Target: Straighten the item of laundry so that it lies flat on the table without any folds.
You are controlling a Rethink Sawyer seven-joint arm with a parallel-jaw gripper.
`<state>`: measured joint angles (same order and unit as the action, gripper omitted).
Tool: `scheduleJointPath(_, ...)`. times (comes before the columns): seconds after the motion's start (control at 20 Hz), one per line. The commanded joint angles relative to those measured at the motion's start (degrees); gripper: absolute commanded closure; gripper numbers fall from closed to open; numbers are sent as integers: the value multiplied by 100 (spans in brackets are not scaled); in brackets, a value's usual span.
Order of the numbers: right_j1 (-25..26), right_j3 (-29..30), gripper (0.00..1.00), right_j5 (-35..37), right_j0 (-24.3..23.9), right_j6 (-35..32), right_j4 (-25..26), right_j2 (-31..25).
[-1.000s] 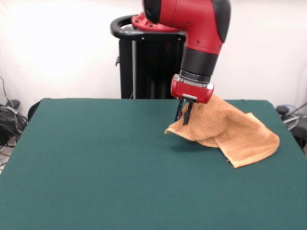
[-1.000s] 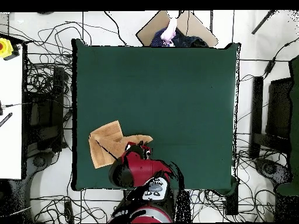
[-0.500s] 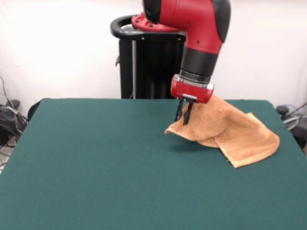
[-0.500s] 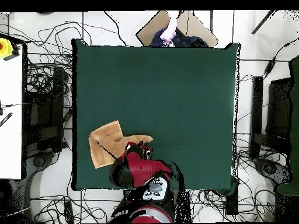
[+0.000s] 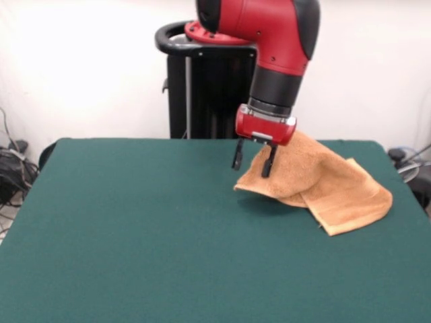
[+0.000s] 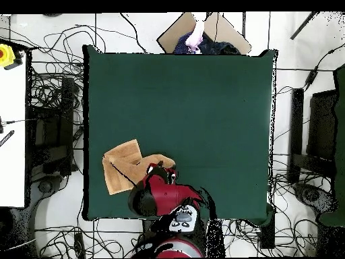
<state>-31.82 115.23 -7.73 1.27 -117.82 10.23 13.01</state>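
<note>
The orange-tan towel (image 5: 330, 185) lies crumpled at the far right of the green table (image 5: 135, 229), humped up in folds, with its left edge lifted off the felt. My gripper (image 5: 252, 161) is open just above that left edge. One finger hangs clear to the left and the other stands in front of the cloth. I hold nothing. In the overhead view the towel (image 6: 124, 165) lies near the lower left corner of the table (image 6: 202, 101). The red arm (image 6: 165, 199) covers the towel's right part and hides all but the gripper's fingertips.
The black pedestal (image 5: 202, 87) stands behind the table. Cables (image 5: 13, 168) lie on the floor at the left. In the overhead view an open cardboard box with clothes in it shows at the top edge, and a white bench (image 6: 12, 135) stands at the left.
The gripper was shut on the towel's left edge and has now opened. It has shifted slightly to the left in the front view. The towel stays humped.
</note>
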Motion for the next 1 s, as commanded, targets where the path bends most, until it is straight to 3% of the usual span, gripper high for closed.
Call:
scheduleJointPath(0.05,-457,-105,0,671,34,-909,-475,-519)
scheduleJointPath(0.2,-679,-305,0,1245,212,-904,-749,-508)
scheduleJointPath(0.4,-464,-809,0,1502,611,-907,-1074,-266)
scheduleJointPath(0.85,1034,-1586,0,462,958,-1098,-1623,-384)
scheduleJointPath(1.0,1322,-1728,0,330,1259,-1218,-1951,-174)
